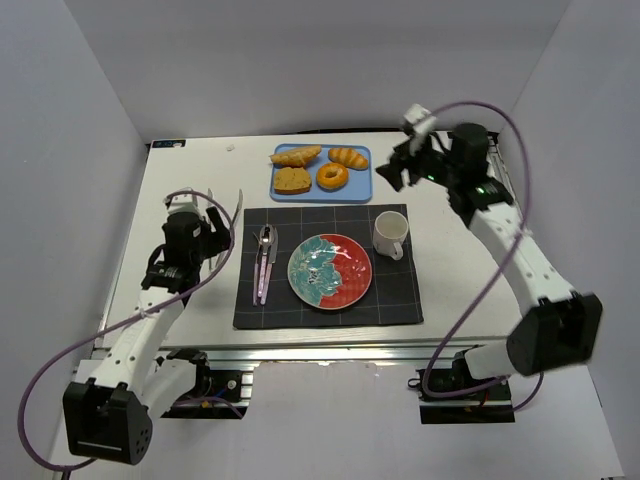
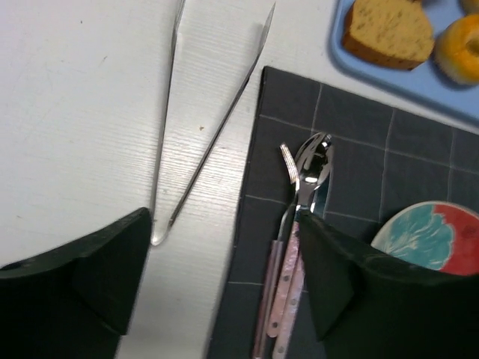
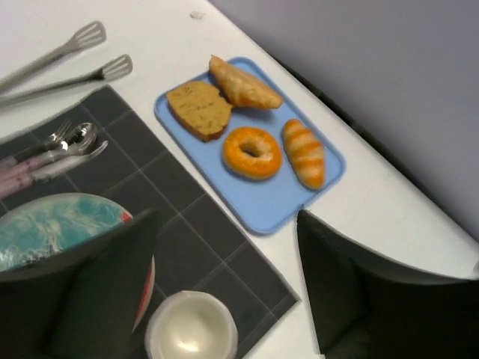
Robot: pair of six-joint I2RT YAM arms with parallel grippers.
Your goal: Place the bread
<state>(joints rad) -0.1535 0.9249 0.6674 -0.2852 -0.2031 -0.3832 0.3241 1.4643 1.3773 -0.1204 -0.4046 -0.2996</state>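
A blue tray at the back of the table holds a squarish bread slice, a ring doughnut and two croissant-like pastries. The slice and doughnut also show in the right wrist view, and the slice in the left wrist view. My right gripper is open and empty, up in the air right of the tray. My left gripper is open and empty, well above the table's left side near metal tongs.
A dark placemat holds a red and teal plate, a white mug and cutlery. The cutlery lies next to my left gripper's right finger. White walls enclose the table.
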